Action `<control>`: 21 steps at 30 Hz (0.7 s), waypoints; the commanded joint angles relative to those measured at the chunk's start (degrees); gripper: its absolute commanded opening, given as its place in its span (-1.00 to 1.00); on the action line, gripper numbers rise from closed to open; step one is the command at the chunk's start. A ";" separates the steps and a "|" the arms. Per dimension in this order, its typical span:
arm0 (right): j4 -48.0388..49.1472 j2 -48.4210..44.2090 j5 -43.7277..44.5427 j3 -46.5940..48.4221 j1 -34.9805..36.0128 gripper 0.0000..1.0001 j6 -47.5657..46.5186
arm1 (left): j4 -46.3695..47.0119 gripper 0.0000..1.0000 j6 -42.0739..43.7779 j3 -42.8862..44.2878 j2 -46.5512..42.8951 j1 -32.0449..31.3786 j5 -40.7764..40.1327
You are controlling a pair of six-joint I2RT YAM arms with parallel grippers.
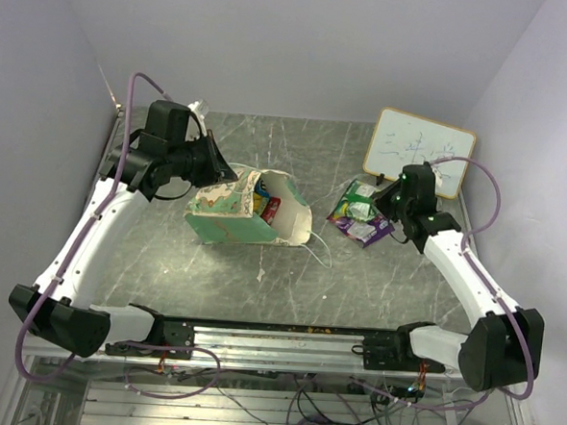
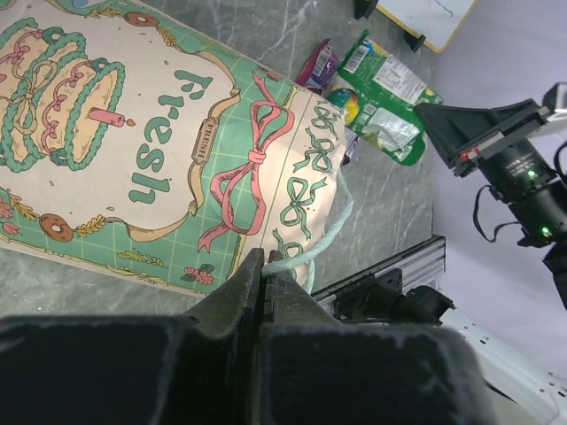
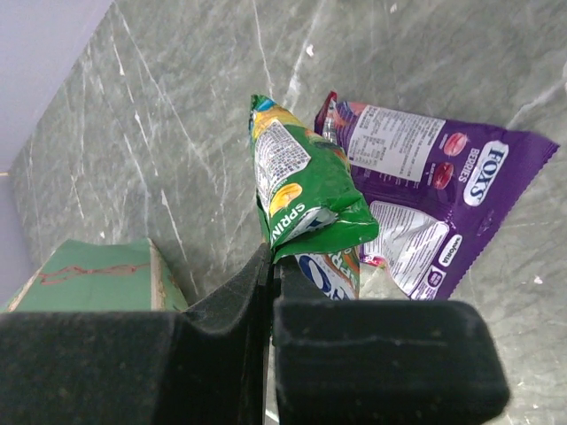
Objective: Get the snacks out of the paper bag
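The right gripper (image 3: 270, 262) pinches a green packet (image 3: 306, 190) over the purple packet (image 3: 443, 177) on the right. More snacks (image 1: 267, 207) lie to its left inside the tipped paper bag (image 1: 230, 227), whose mouth faces right. The left gripper (image 2: 264, 264) is clamped on its string handle.

Grey marbled tabletop (image 1: 375, 286), white scratches; plain pale lavender walls (image 1: 304, 40) on three sides; small framed whiteboard (image 1: 420, 149) propped back right; aluminium rail (image 1: 285, 340) along near edge; loose cables (image 1: 319, 412) below; soft even light.
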 commanded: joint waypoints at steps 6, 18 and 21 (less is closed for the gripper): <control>14.55 6.33 -5.48 -7.48 -4.19 -1.00 5.67 | -0.59 -0.86 -0.58 2.41 0.42 0.04 2.36; 16.79 8.40 -4.40 -17.15 -9.83 -1.00 2.28 | -1.65 -0.86 0.11 0.47 -1.66 0.04 3.03; 16.29 9.60 -5.00 -17.41 -11.02 -1.00 -1.51 | -1.72 -0.86 0.13 0.24 -1.96 0.04 3.33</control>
